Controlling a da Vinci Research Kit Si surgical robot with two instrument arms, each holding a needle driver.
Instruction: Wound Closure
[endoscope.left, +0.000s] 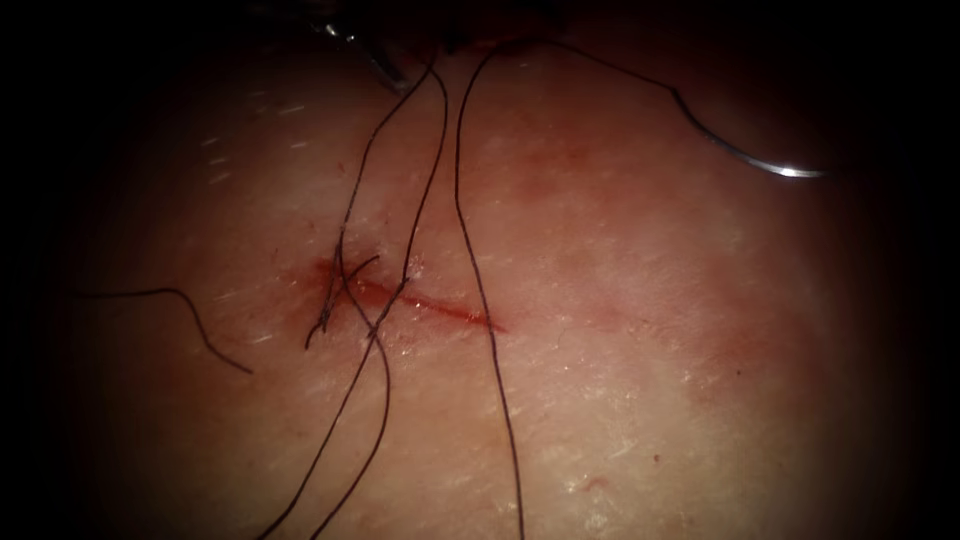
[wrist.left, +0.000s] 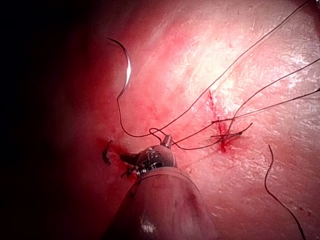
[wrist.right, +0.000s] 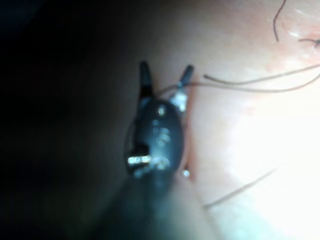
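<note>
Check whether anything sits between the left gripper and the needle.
Nothing visible. The needle lies loose on the tissue, right of the cut; only its thread crosses the gap to the left gripper. Right gripper open, empty.

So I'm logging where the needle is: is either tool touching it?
Apart. The endoscope view shows the needle lying free on the tissue, right of the cut; the left wrist view shows the left tool away from it.
</note>
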